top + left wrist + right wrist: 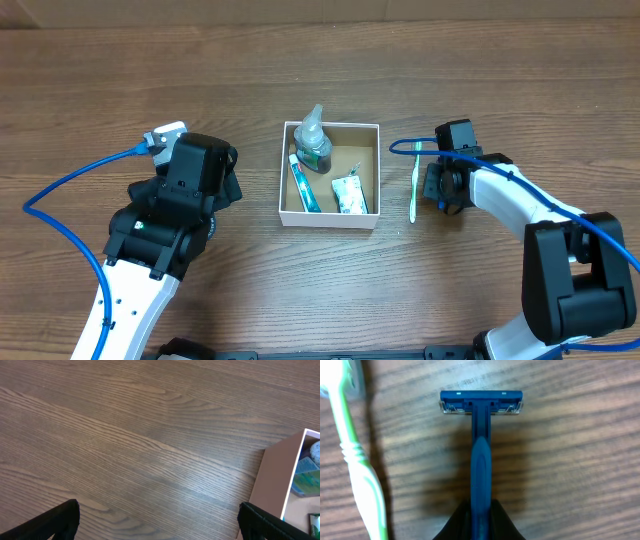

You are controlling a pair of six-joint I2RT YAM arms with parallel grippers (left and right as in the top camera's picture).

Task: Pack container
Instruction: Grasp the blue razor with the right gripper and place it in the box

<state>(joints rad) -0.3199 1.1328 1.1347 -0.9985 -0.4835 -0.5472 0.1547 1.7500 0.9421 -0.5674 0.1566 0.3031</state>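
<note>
The container [330, 217] is a small white-walled box with a brown inside at the table's middle. It holds a clear bottle [313, 140], a blue tube [303, 185] and a small packet [350, 193]. My right gripper [481, 522] is shut on the handle of a blue razor [481, 450], low over the wood right of the box. A green-and-white toothbrush [415, 190] lies between the box and that gripper [440, 185]; it also shows in the right wrist view [362, 475]. My left gripper [160, 525] is open and empty, left of the container's wall [277, 480].
Blue cables [70, 185] loop from the left arm over the table's left side. Another blue cable [405, 146] curves by the toothbrush head. The rest of the wooden tabletop [200, 70] shows no other objects.
</note>
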